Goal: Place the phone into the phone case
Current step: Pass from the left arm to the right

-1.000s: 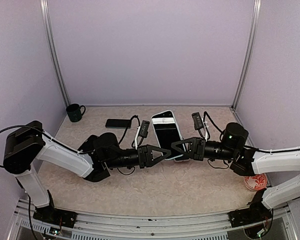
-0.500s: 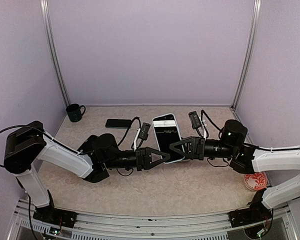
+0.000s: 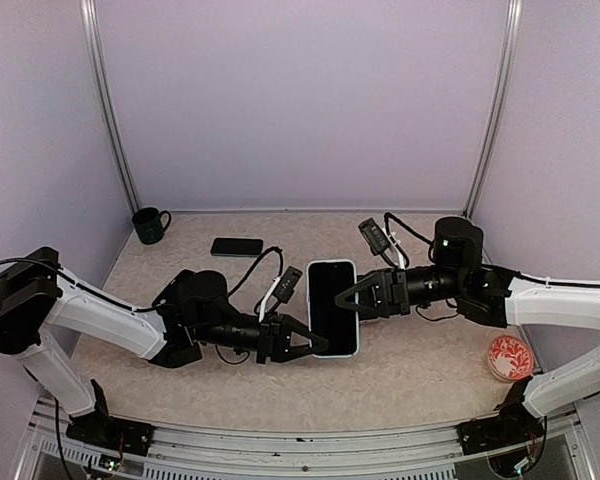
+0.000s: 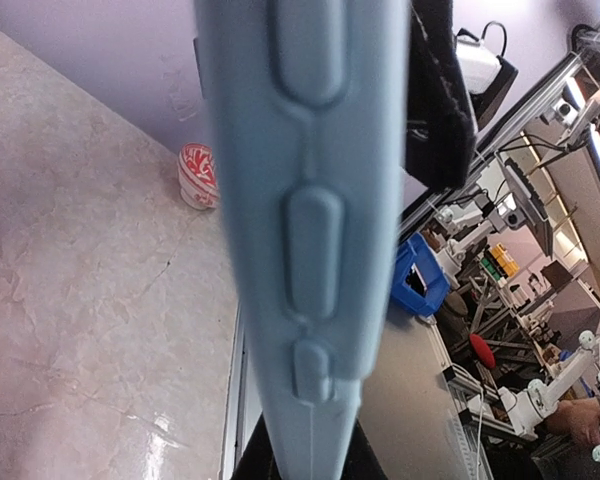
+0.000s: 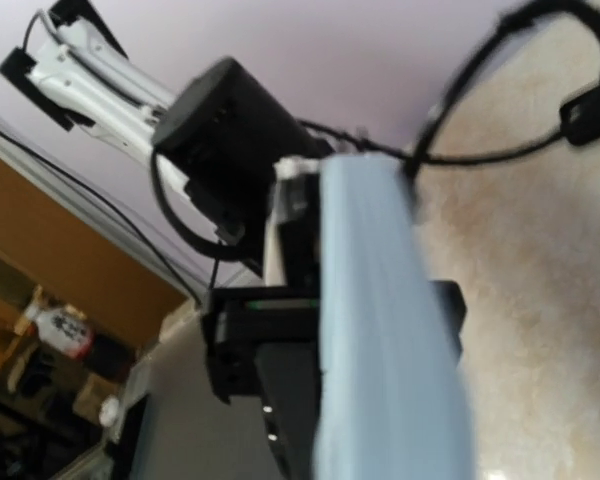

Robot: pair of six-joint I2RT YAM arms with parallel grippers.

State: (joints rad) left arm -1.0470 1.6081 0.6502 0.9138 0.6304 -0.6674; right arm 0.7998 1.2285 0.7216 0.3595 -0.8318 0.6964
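In the middle of the desk (image 3: 400, 370), the phone (image 3: 332, 302) sits in its pale blue phone case (image 3: 331, 350), held off the surface between the two arms. The left gripper (image 3: 310, 343) meets the lower left edge of the case with its jaws clamped on it. The right gripper (image 3: 347, 299) reaches the upper right edge; its jaws stand apart around that edge, though whether they press on the case cannot be told from the overhead view.

Both wrist views are partly blocked by the case. The left wrist view shows its side edge (image 4: 310, 200) end-on, with three moulded button covers, so close that the gripper's own fingers are cut off at the bottom. Behind it, blurred, lies a red and white dish (image 4: 198, 173), which the overhead view places near the right edge of the desk (image 3: 510, 357). The right wrist view is soft with blur: the case edge (image 5: 380, 330) runs down the frame, and the left arm's dark wrist sits behind it.

Only the overhead view shows the dark green mug (image 3: 150, 225) in the far left corner and a second dark phone (image 3: 237, 246) lying flat toward the far edge.
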